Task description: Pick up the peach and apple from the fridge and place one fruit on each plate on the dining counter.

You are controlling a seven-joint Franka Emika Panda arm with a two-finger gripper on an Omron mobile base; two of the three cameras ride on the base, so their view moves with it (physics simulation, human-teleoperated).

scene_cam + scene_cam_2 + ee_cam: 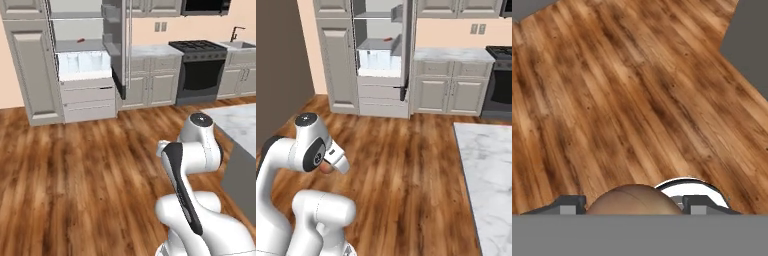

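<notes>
1. Fridge point(82, 60): far left across the wood floor point(75, 175), door open.
2. Gripper point(631, 204): jaws pinching the peach point(632, 200) between both fingertips, above the floor.
3. Dining counter point(491, 170): at right.

The floor point(75, 170) is brown wood plank with dark grain streaks and a soft sheen. At 3 o'clock in the right base view the dining counter point(491, 170) is smooth white marble with grey veining. The arm's shell point(200, 220) looks like glossy white plastic with dark matt joints. The fridge point(82, 55) has a matt pale grey interior and a translucent bluish drawer point(82, 62). In the hand view, at 6 o'clock, the peach point(634, 201) shows a smooth, dull orange-brown skin
</notes>
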